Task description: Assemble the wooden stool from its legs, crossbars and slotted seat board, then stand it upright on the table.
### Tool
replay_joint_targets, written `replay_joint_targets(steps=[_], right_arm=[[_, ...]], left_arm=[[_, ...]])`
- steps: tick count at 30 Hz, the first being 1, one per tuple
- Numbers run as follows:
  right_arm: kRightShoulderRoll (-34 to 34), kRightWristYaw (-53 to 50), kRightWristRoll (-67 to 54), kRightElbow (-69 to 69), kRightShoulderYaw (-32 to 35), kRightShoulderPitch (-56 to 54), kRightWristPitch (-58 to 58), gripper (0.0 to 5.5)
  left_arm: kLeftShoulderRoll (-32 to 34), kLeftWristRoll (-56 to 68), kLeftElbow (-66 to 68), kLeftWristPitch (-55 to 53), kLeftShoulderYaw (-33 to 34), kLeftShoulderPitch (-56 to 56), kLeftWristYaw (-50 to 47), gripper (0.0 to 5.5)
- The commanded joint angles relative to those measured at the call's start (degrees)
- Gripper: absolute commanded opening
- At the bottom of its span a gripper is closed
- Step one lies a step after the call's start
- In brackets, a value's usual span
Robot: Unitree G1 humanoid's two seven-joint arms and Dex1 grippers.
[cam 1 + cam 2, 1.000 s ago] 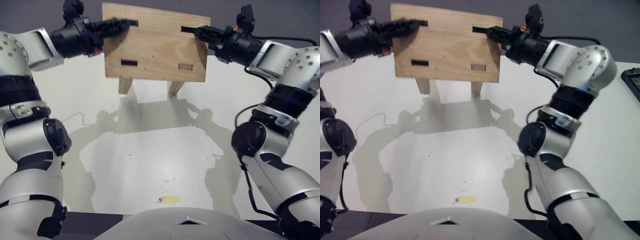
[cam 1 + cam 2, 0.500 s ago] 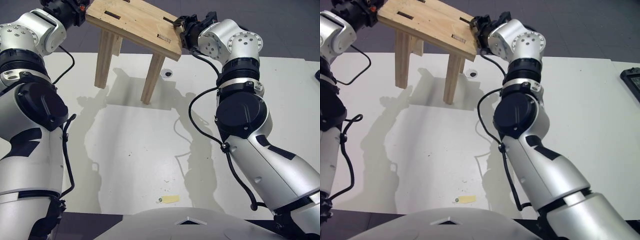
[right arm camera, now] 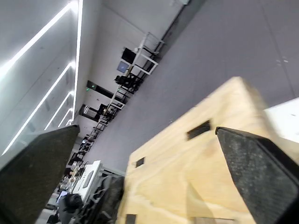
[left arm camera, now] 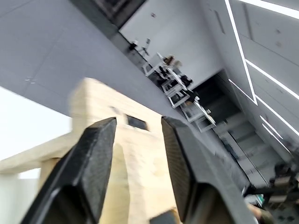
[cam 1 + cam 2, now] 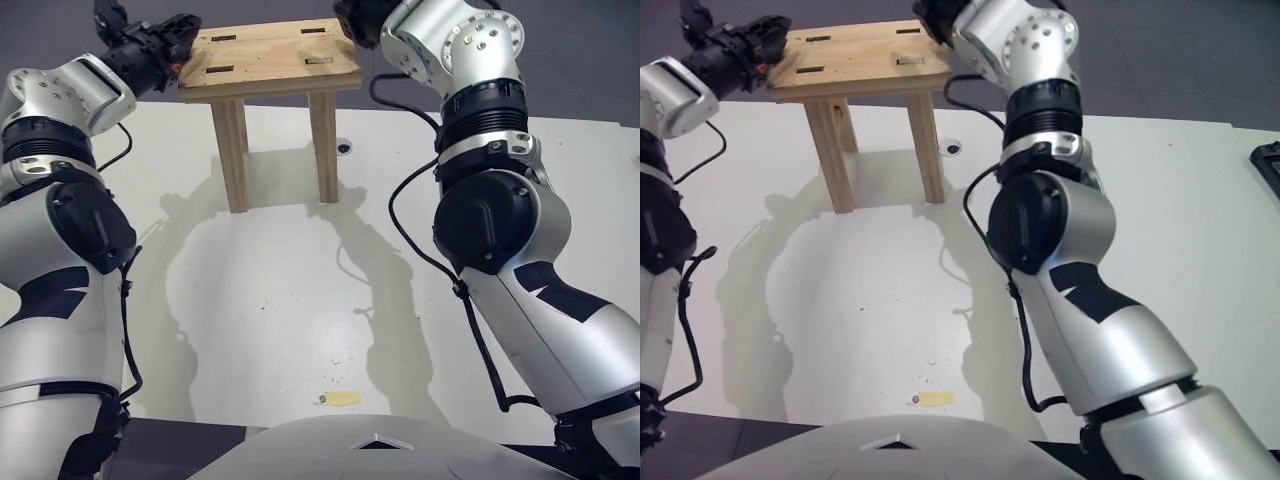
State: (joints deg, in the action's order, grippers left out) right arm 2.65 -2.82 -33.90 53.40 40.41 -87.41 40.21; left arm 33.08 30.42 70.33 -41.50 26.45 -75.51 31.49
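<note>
The assembled wooden stool [image 5: 265, 60] stands upright on the white table [image 5: 280, 300], slotted seat on top, its two near legs [image 5: 235, 150] on the surface. My left gripper [image 5: 180, 45] sits at the seat's left edge, fingers apart. In the left wrist view the seat board [image 4: 135, 154] lies behind its spread fingers [image 4: 93, 163]. My right gripper [image 5: 345, 20] is at the seat's far right corner, open wide. The right wrist view has the board [image 3: 187, 168] between its separated pads [image 3: 261, 177].
A small dark round piece [image 5: 345, 148] lies on the table just right of the stool. A yellow tag [image 5: 340, 398] lies near the front edge. A dark device [image 5: 1268, 155] sits at the table's far right edge. The table's middle offers free room.
The stool has swung from tilted, seat facing me, to upright with its legs on the table. Both arms moved with it, and the fingers now sit apart at the seat's edges.
</note>
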Motion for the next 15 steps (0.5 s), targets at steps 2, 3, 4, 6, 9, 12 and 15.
replay_joint_targets(steps=[2,3,4,6,9,12,15], right_arm=[[-0.4,5.0,11.5,-19.3,-19.0,13.8,-5.5,5.4],[-0.9,5.4,14.8,-24.2,-22.9,17.5,-8.7,5.4],[-1.4,5.9,17.4,-28.5,-25.8,20.8,-11.7,5.4],[-2.4,5.3,21.7,-35.9,-29.1,26.0,-17.6,5.4],[-4.8,4.1,28.5,-45.8,-32.1,32.4,-31.3,5.4],[-8.1,0.7,34.9,-51.7,-32.3,36.8,-36.6,5.4],[-12.8,-5.0,45.9,-54.9,-33.0,42.1,-42.0,5.4]], left_arm=[[0.8,-3.1,-8.7,5.3,-3.4,4.4,6.9,2.79],[0.8,-3.6,-12.5,7.5,-3.9,6.2,7.3,2.98],[0.7,-4.1,-16.2,9.3,-4.3,8.0,7.1,3.09],[-0.3,-4.6,-25.5,13.5,-4.1,12.2,4.4,3.5],[-3.2,-5.2,-44.0,22.7,-0.6,19.2,-3.7,3.96],[-4.1,-10.5,-59.6,31.5,1.1,24.7,-13.3,4.59],[-4.8,-17.7,-70.7,33.4,0.4,30.8,-21.8,5.13]])
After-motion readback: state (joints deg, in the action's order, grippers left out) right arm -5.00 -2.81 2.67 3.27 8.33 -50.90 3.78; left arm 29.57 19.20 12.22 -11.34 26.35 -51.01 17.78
